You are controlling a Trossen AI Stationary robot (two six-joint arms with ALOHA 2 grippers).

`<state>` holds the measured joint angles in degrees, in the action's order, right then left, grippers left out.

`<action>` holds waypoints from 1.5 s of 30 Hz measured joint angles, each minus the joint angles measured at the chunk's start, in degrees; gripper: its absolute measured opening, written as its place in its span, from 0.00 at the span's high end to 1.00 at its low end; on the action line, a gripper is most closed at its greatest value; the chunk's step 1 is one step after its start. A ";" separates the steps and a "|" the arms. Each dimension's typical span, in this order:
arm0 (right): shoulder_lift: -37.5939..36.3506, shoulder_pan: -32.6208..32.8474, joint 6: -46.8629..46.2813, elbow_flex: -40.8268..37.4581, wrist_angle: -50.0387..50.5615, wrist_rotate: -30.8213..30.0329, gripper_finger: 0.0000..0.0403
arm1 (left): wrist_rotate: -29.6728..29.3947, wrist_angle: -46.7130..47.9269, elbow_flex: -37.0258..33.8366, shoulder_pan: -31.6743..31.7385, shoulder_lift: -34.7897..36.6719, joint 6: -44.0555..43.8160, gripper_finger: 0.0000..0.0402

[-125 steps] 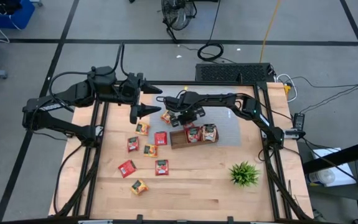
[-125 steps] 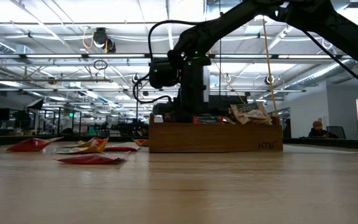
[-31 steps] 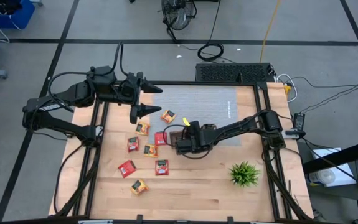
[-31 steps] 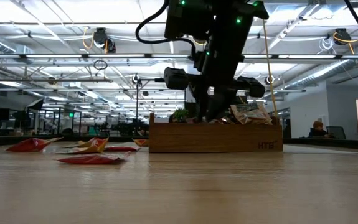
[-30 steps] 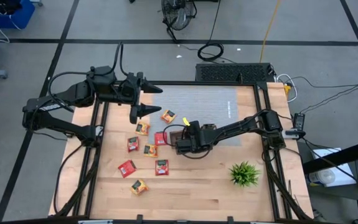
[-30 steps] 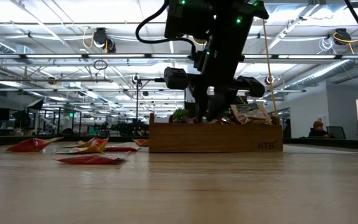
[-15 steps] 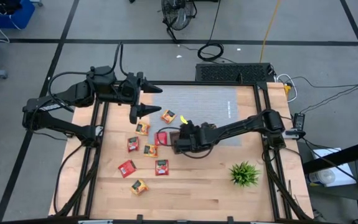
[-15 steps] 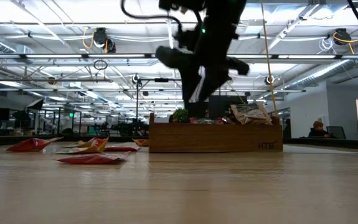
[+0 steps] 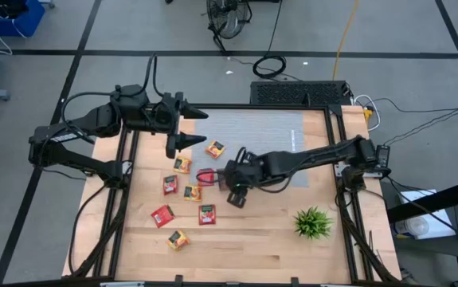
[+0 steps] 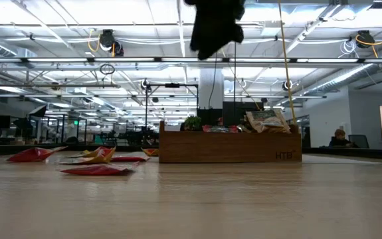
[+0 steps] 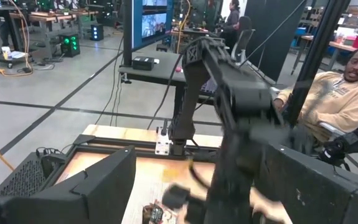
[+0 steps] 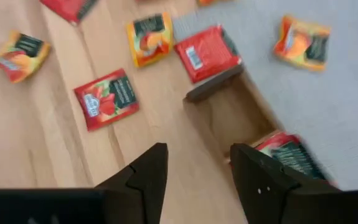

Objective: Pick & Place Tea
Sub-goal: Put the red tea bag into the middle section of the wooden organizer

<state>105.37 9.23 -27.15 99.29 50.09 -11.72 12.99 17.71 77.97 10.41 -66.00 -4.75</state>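
Note:
Several red and orange-yellow tea sachets lie flat on the wood left of the brown tray (image 10: 229,147), among them a red one (image 12: 107,98), an orange one (image 12: 150,38) and another red one (image 9: 207,214). One red sachet (image 12: 208,53) lies against the tray's left end. An orange sachet (image 12: 303,42) lies on the grey mat. More sachets (image 12: 291,155) sit inside the tray, beside an empty compartment (image 12: 228,118). My right gripper (image 12: 197,174) hangs open high over the tray's left end (image 10: 214,23). My left gripper (image 9: 189,127) waits open at the table's far left.
A spiky green plant (image 9: 313,222) stands near the table's right near corner. A grey mat (image 9: 252,131) covers the far middle of the table. Bare wood lies along the near edge. A seated person (image 11: 347,93) shows beyond the table in the left wrist view.
My right gripper has risen from just above the tray's compartments to well above it and has shifted a little toward the table's near edge. The sachets and the tray have stayed in place. My left arm has kept still.

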 joint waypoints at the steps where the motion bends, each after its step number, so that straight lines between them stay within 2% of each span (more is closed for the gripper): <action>1: -1.36 0.00 1.25 0.00 0.62 0.00 0.60 | 0.00 0.00 0.00 0.00 0.00 0.00 0.13; 9: -12.95 -0.52 8.72 0.00 -2.44 -0.65 0.60 | 0.00 0.00 0.00 -0.02 0.00 0.00 0.13; 15: -18.61 -0.65 10.78 -0.01 -9.71 -8.09 0.61 | -0.03 -0.09 0.00 0.00 0.00 0.00 0.13; 18: -20.19 -0.63 12.49 -0.02 -12.36 -10.68 0.61 | -0.86 -3.43 -0.02 -0.02 0.00 -1.45 0.13; 29: -22.88 -0.63 19.23 -0.02 -13.41 -10.59 0.61 | -2.07 -17.41 0.00 -0.44 0.02 -29.47 0.13; 32: -23.34 -0.63 19.90 -0.04 -13.42 -10.54 0.61 | -3.03 -19.28 0.00 -0.44 0.02 -33.70 0.13; 38: -23.75 -0.63 20.54 -0.04 -13.43 -10.54 0.61 | -3.46 -19.20 0.00 -0.38 0.02 -31.80 0.13; 45: -23.75 -0.11 20.68 -0.07 -13.42 -10.50 0.61 | -1.09 -18.92 0.00 -0.81 0.01 -28.67 0.13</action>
<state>81.62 9.13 -6.47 99.22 36.67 -22.22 11.91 -1.20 77.97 9.61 -65.99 -33.43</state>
